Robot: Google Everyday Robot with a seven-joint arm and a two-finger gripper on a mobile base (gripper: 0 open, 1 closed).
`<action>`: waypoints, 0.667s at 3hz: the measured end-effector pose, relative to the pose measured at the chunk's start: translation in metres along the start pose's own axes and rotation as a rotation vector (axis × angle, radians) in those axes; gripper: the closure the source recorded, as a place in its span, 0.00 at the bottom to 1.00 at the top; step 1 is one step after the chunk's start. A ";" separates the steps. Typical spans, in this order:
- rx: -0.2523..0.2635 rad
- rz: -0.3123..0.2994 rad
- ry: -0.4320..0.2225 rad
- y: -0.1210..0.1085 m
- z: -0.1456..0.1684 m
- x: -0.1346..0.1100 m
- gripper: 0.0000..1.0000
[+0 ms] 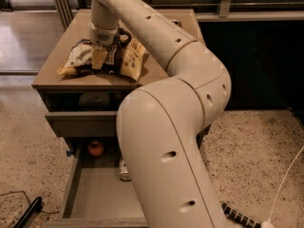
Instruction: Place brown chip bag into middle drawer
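The brown chip bag [128, 61], dark brown with cream-tan ends and a white label panel, lies crumpled on the top of the cabinet [78, 30]. My gripper [100, 61] comes down from above onto the middle of the bag and touches it. The middle drawer [102, 196] is pulled out wide near the floor, with a grey floor and slanted side walls. At its back lie a round reddish fruit [96, 148] and a can [124, 171]. My arm hides the drawer's right part.
Just under the cabinet top, an upper drawer [80, 122] is slightly open and shows a dark round object [94, 100]. A black tool [28, 212] lies on the speckled floor at the left and a white cable [285, 184] runs at the right. A dark wall stands behind.
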State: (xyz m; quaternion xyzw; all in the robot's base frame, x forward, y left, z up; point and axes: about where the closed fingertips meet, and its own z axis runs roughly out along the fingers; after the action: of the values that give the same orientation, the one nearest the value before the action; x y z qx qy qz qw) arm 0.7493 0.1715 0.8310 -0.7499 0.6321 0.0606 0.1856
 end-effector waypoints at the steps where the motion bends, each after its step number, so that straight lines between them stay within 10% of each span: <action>1: 0.000 0.000 0.000 -0.001 -0.006 -0.002 1.00; 2: 0.098 0.090 0.012 0.000 -0.061 0.049 1.00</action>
State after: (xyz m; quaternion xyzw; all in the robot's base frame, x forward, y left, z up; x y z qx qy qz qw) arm 0.7498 0.1040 0.8717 -0.7111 0.6685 0.0334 0.2151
